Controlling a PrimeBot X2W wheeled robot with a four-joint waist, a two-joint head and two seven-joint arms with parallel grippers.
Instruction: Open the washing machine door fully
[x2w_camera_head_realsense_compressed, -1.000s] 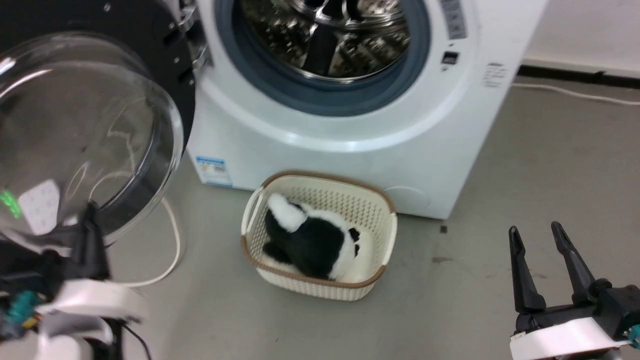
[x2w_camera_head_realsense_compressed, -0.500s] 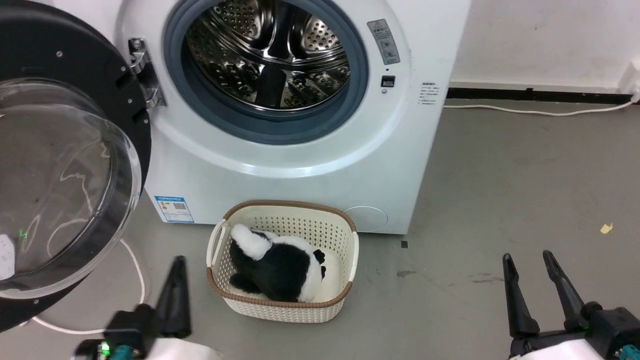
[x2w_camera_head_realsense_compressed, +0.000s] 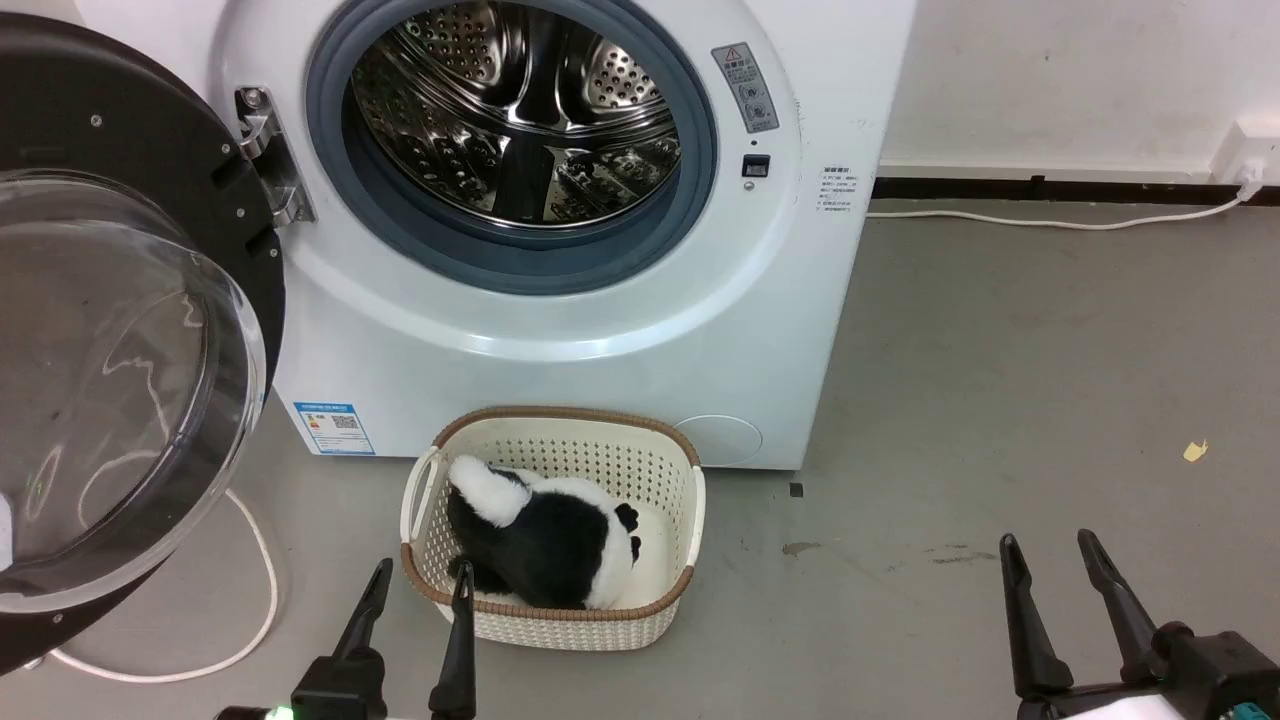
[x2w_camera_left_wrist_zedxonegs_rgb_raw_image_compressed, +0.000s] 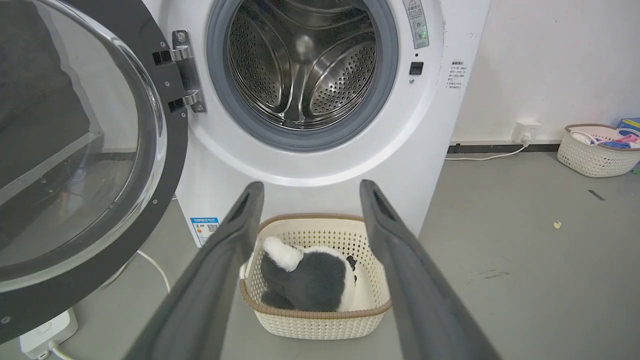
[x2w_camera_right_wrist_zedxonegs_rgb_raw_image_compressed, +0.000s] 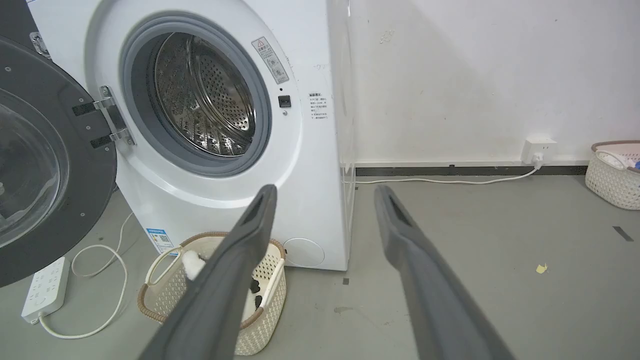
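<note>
The washing machine (x2w_camera_head_realsense_compressed: 560, 350) is a white front-loader with its steel drum (x2w_camera_head_realsense_compressed: 520, 110) exposed. The washing machine door (x2w_camera_head_realsense_compressed: 110, 380), a black ring around a bulging clear bowl, hangs swung far out to the left on its metal hinge (x2w_camera_head_realsense_compressed: 265, 160). My left gripper (x2w_camera_head_realsense_compressed: 423, 570) is open and holds nothing, low in front of the machine and right of the door, apart from it. My right gripper (x2w_camera_head_realsense_compressed: 1046, 540) is open over bare floor at the lower right. The left wrist view has the door (x2w_camera_left_wrist_zedxonegs_rgb_raw_image_compressed: 75, 150) left of the open fingers (x2w_camera_left_wrist_zedxonegs_rgb_raw_image_compressed: 311, 185). The right wrist view shows the door (x2w_camera_right_wrist_zedxonegs_rgb_raw_image_compressed: 45, 165) far left of the right gripper (x2w_camera_right_wrist_zedxonegs_rgb_raw_image_compressed: 326, 189).
A cream basket (x2w_camera_head_realsense_compressed: 560, 625) with a black-and-white plush toy (x2w_camera_head_realsense_compressed: 545, 540) stands on the floor against the machine's front. A white cable (x2w_camera_head_realsense_compressed: 250, 600) and a power strip (x2w_camera_right_wrist_zedxonegs_rgb_raw_image_compressed: 45, 290) lie under the door. Another basket (x2w_camera_left_wrist_zedxonegs_rgb_raw_image_compressed: 595, 150) sits by the right wall.
My left gripper has come away from the door's lower rim, dropped low beside the basket and opened. The head camera has shifted, showing more of the drum. The right gripper stays open.
</note>
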